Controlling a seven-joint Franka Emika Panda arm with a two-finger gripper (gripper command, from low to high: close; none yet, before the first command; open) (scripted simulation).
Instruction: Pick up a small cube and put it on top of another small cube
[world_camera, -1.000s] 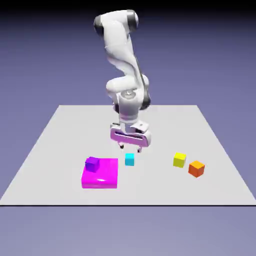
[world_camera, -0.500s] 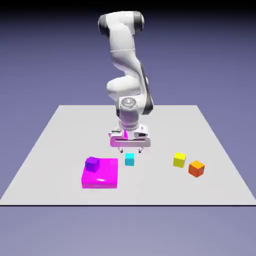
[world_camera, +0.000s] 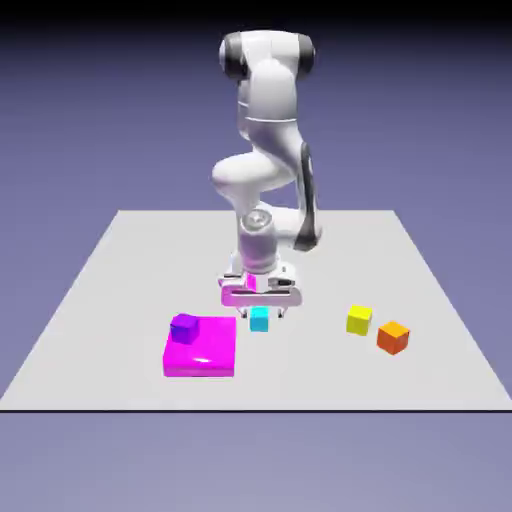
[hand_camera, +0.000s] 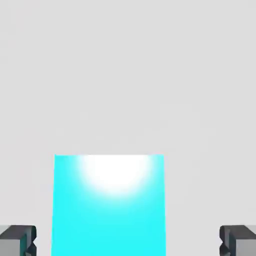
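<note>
The small cyan cube rests on the grey table, just right of the magenta block. My gripper hangs straight over it, fingers pointing down and spread wide to either side of it. In the hand view the cyan cube fills the lower middle, lying between the two grey fingertips with a gap on each side, wider on the right. Nothing is gripped. The yellow cube and orange cube sit side by side toward the exterior view's right.
A flat magenta block lies at the exterior view's left of the cyan cube, with a small purple cube on its far left corner. The grey table extends around all of them.
The gripper has come down toward the cyan cube and turned, so its fingers now straddle the cube. The arm's upper links swung toward the exterior view's right. No cube has moved.
</note>
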